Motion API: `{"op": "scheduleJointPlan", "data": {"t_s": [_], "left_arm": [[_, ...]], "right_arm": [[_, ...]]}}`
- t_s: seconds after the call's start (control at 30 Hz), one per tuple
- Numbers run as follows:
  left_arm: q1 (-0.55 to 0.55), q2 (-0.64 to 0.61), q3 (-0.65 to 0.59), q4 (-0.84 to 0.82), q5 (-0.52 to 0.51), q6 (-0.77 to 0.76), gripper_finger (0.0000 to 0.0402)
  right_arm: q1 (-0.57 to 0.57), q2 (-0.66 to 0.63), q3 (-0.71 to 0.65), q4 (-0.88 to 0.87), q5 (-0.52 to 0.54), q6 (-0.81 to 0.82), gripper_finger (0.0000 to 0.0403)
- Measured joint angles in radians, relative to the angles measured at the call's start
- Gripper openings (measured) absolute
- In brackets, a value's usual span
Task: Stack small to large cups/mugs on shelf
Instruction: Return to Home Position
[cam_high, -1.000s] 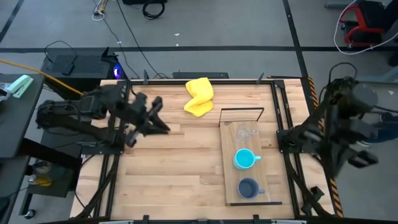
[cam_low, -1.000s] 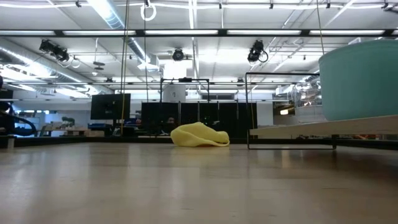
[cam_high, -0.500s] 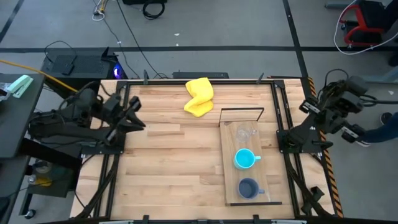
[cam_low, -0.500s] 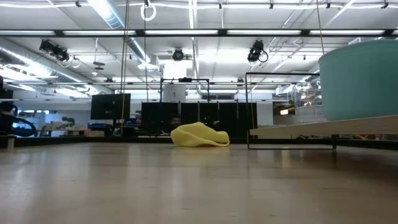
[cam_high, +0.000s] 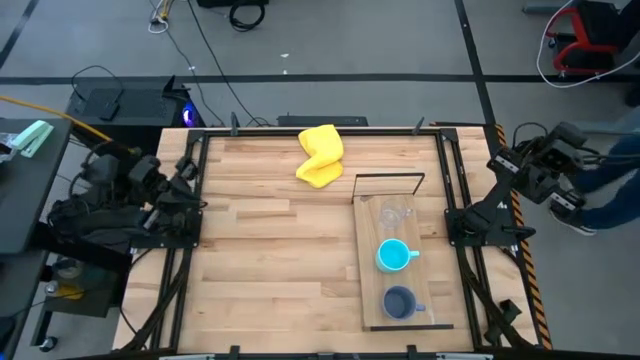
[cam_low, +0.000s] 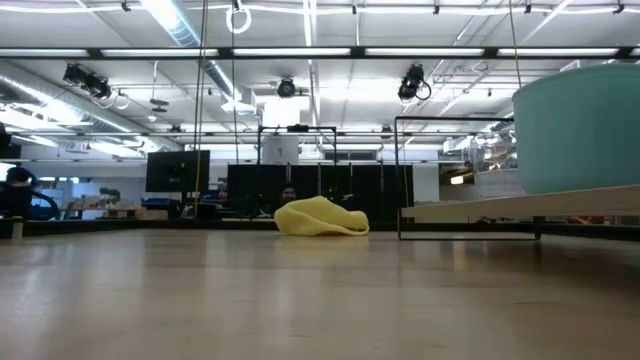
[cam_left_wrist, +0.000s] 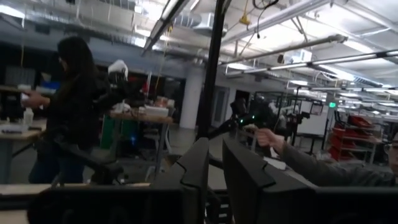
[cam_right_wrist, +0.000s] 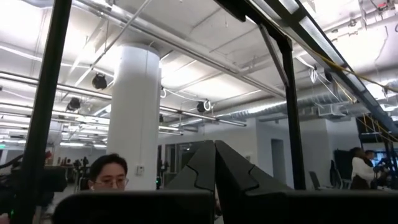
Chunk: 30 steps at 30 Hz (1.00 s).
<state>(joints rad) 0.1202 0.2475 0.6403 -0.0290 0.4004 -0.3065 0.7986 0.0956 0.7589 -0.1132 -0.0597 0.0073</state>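
Three cups (cam_high: 393, 256) — nearer the right hand (cam_high: 500, 165)

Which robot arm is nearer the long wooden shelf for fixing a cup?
Probably right: the long light-wood shelf lies nearer the right gripper; the left gripper sits across the plank tabletop.

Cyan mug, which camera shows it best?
The high view: the whole cyan mug, handle included, stands on the shelf between the clear glass and the grey-blue mug. The low view shows only a cropped teal side, likely it; the wrist views show none.
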Motion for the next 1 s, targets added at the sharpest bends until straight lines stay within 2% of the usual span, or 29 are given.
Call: {"op": "scheduleJointPlan", "data": {"t_s": [0.37,0.63,1.0], "left_arm": [[0.006,-0.246,-0.088,-0.104,-0.053,-0.023,0.0062],[0.006,-0.244,-0.149,-0.078,-0.065,-0.035,0.0053],[0.006,-0.243,-0.382,0.190,-0.055,-0.056,0.0062]], "right_arm": [[0.000,-0.066,-0.013,-0.022,0.000,-0.008,0.0010],[0.000,-0.094,-0.097,0.069,0.002,0.020,0.0010],[0.000,-0.092,-0.375,0.293,0.012,0.032,0.0010]]}}
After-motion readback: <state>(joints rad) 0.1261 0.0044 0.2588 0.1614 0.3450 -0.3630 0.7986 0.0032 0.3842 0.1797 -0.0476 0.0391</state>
